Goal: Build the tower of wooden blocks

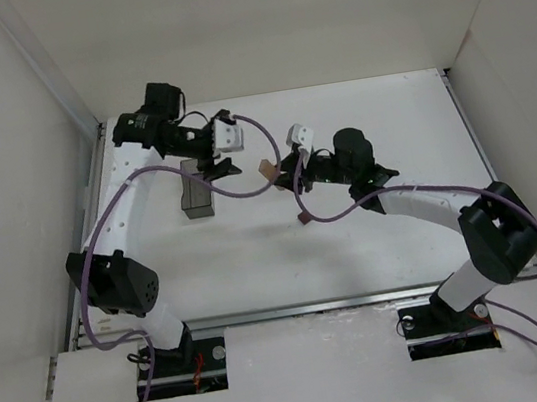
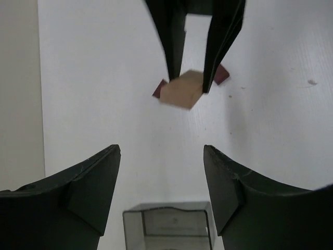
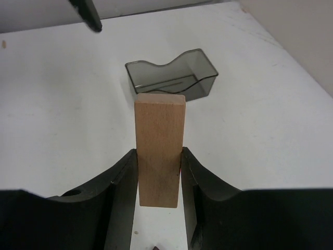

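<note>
Right tool [image 3: 158, 155]: we see it clamped on the light tan block [image 3: 159, 125], which stands upright between its fingers.
Left tool [image 2: 162, 151]: jaws apart, near the dark bin [image 2: 166, 224].
Reddish-brown pieces [image 2: 221, 74]: on the tabletop [image 2: 104, 78], showing either side of the tan block; we cannot tell if they touch it.

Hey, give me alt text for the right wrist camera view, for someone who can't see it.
A tan block stands upright, clamped between the right arm's two black jaws at the bottom of the view. Behind it a dark see-through bin sits on the white table, and a black tip pokes in at top left.
</note>
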`<move>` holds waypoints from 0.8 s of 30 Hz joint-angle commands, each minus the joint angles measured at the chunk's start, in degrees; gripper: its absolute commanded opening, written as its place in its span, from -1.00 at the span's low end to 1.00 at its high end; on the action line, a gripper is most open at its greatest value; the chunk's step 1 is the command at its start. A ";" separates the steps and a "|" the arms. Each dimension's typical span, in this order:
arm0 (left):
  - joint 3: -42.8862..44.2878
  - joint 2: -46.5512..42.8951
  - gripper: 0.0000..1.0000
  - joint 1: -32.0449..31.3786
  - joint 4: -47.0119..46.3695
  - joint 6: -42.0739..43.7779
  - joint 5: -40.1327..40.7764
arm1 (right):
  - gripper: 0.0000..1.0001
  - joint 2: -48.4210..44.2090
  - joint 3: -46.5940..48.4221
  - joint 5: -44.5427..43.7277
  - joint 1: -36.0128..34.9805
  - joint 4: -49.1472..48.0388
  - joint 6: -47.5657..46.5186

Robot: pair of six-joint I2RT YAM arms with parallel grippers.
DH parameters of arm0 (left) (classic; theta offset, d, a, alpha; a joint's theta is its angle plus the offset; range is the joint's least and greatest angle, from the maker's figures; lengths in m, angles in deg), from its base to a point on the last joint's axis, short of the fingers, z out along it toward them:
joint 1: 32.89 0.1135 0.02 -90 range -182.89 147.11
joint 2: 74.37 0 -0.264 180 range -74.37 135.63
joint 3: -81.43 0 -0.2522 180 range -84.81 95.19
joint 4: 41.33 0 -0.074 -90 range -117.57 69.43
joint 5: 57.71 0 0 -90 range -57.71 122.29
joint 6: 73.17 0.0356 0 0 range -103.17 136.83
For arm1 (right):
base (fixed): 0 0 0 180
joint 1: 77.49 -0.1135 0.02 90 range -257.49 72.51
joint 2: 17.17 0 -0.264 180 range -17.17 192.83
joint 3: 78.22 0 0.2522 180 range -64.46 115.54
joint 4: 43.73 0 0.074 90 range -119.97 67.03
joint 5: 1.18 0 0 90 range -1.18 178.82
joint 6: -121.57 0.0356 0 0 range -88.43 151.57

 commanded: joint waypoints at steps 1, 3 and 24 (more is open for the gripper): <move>0.67 -0.28 0.24 -4.71 4.44 10.03 -2.00 | -1.00 -0.21 1.37 6.72 -0.08 -7.75 -2.49; 0.14 -0.28 0.26 -5.25 4.44 11.43 -1.38 | -1.00 -0.21 1.37 7.93 -0.08 -8.46 -3.01; -1.26 3.06 -0.55 -9.82 -3.48 1.24 2.93 | -1.00 -0.21 1.37 9.18 -0.08 -8.46 -3.01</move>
